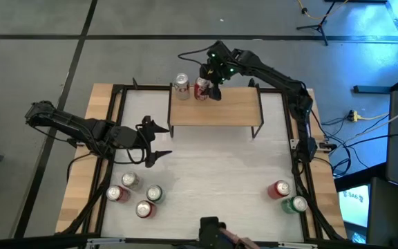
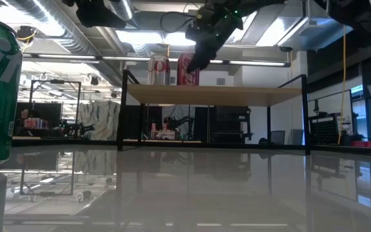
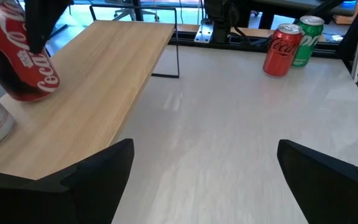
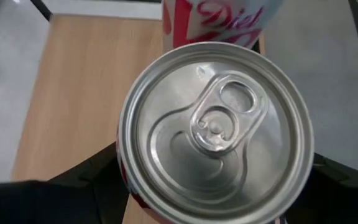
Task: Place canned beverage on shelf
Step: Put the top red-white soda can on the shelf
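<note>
The shelf, a light wood plank on thin black legs, stands at the table's far middle. A silver Diet can stands upright on its left part. Right beside it is a red cola can, with my right gripper shut on it above the plank. My left gripper hangs open over the table's left middle, nothing between its fingers. My right gripper pinches the red can's upper side wall between its two fingers, one on either side. The fingers slant down from the far right. The can is about upright over the plank; whether its base rests on the wood I cannot tell.
Several cans stand grouped at the near left of the table. A red can and a green can stand at the near right. The plank's right part is bare.
</note>
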